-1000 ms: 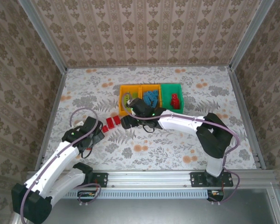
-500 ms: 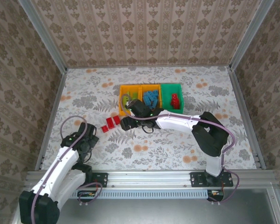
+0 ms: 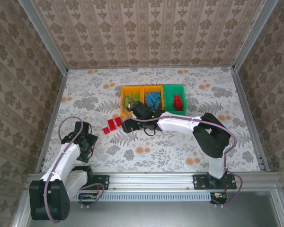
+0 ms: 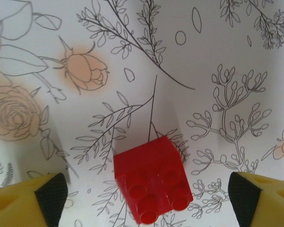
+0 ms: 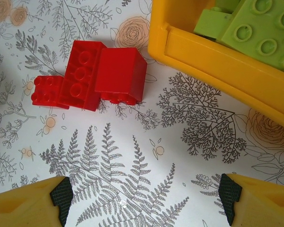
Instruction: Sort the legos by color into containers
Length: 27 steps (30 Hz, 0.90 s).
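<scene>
In the left wrist view a red lego lies studs-up on the flowered table between the yellow fingers of my left gripper, which is open and not touching it. My right gripper hangs open over bare table, with three red legos just beyond it. The orange-yellow container holding lime green legos is at its upper right. From above, the containers stand in a row: orange with green legos, orange with blue legos, and green with red legos. The red legos lie between my left gripper and my right gripper.
The table is covered with a flower and fern print and fenced by papered walls and metal rails. The right arm's elbow rests at the near right. A cable loops over the left arm.
The left arm has lowered its gripper toward a red lego on the table. The right gripper has barely moved by the orange container.
</scene>
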Each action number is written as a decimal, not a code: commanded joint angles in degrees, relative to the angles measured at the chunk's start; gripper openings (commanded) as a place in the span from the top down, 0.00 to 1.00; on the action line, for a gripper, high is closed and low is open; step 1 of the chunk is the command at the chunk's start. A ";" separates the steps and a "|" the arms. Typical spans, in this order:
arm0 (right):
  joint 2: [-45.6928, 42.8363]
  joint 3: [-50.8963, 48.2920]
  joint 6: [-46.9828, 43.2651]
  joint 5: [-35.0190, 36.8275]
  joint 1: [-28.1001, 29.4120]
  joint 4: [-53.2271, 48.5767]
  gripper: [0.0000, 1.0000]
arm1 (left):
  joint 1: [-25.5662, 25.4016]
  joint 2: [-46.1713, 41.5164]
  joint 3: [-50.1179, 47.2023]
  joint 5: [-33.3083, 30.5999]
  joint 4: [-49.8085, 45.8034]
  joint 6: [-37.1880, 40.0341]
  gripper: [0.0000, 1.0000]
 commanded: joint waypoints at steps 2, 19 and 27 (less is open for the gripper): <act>-0.60 -1.64 0.61 0.28 -0.44 0.68 0.16 | 2.59 1.36 -0.09 3.67 3.21 3.25 0.16; -1.31 -2.52 1.70 1.29 -0.50 -0.30 0.16 | 3.35 9.25 -0.52 6.85 10.98 6.55 0.36; -2.19 -2.75 1.72 1.91 -0.57 -0.74 0.16 | 3.40 11.68 0.53 6.65 13.76 8.00 0.59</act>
